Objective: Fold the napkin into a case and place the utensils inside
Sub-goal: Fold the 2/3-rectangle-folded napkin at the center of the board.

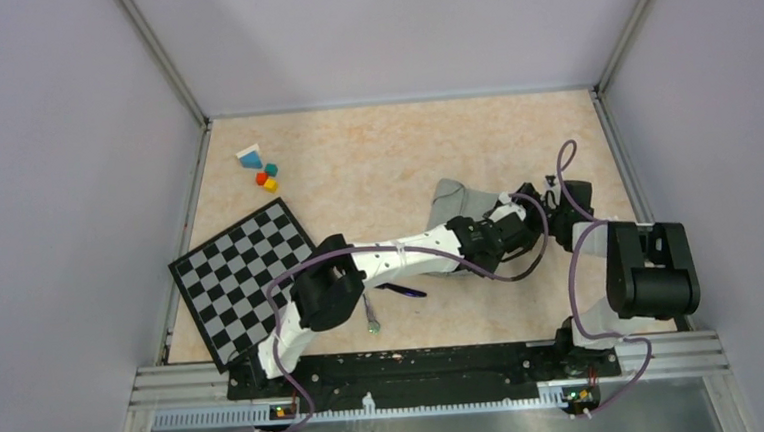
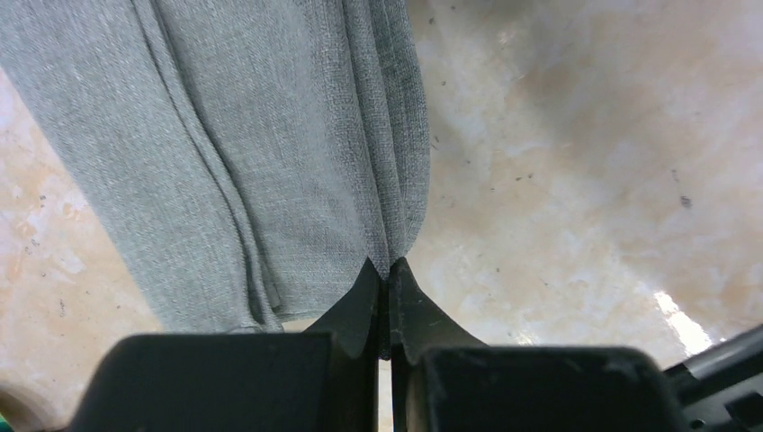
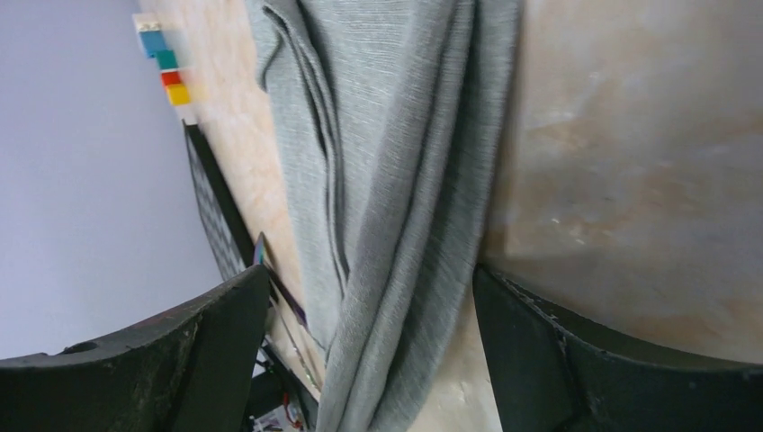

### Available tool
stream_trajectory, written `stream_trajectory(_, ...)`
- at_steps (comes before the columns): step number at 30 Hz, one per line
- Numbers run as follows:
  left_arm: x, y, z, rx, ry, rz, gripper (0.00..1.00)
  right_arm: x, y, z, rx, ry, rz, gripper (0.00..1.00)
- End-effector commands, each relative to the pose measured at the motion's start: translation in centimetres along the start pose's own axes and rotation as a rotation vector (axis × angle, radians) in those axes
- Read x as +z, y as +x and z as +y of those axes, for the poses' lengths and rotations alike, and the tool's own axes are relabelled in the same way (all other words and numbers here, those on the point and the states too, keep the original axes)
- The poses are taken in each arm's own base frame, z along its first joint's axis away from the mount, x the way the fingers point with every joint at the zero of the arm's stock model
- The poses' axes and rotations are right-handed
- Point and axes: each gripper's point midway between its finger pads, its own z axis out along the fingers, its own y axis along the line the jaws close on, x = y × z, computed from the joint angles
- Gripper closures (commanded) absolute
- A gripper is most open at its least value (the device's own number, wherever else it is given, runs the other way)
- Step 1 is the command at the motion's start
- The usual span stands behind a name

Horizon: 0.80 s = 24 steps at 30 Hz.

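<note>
Looking down on a walled beige surface [image 1: 374, 146], w/ two arms meeting right of centre. Left arm [image 1: 401, 258] reaches diagonally across from the near left. Right arm [image 1: 642, 270] bends in from beside the right wall. Checkered board [image 1: 247, 279] lies at the left edge.

Napkin [image 1: 457, 196], grey-green, sits right of centre. Both wrists cover most of it, so only its far end shows from above. Close up it's a wide, mostly flat folded panel, with only its right edge lifted into pleats. Its long axis runs straight away from both wrist cams, roughly near-to-far.

Left jaws are clenched on a pinch of the napkin's near edge. Right jaws are spread wide, gripping nothing, and the cloth passes btwn them. Both arms are at the cloth, but only the left holds it.

Judged: any fold has bare surface beyond and left of the cloth, while the right wall is close.

Spoon [image 1: 370, 319] and dark stick [image 1: 401, 291] lie by the left arm near the front edge, apart from the napkin. Small coloured blocks [image 1: 265, 173] sit far left.
</note>
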Motion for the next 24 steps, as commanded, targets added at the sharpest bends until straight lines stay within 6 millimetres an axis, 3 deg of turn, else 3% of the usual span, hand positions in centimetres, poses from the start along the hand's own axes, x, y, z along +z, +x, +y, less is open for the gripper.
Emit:
stream_trajectory(1,-2.8,-2.4,-0.5,-0.030,0.065,-0.072,1.00,1.1,0.2,1.7,0.009,-0.075,-0.011,0.18)
stream_trajectory(7,-3.0,-2.5,-0.4,-0.031,0.081,-0.077,1.00,1.4,0.5,0.9,0.017,-0.063,-0.015,0.24)
stream_trajectory(16,-2.6,-1.9,-1.7,-0.044,0.167,-0.035,0.98,1.8,-2.0,0.9,-0.043,-0.036,-0.115,0.59)
stream_trajectory(20,-2.7,-2.0,-2.0,-0.072,0.217,-0.015,0.89,2.0,-2.7,0.9,-0.076,-0.024,-0.131,0.83)
stream_trajectory(23,-3.5,-2.7,-2.2,-0.113,0.310,-0.012,0.72,2.1,-2.8,1.0,-0.095,-0.028,-0.128,1.00)
stream_trajectory(24,-4.2,-3.0,-2.6,-0.128,0.382,-0.008,0.65,2.1,-3.0,0.9,-0.108,-0.022,-0.129,1.00)
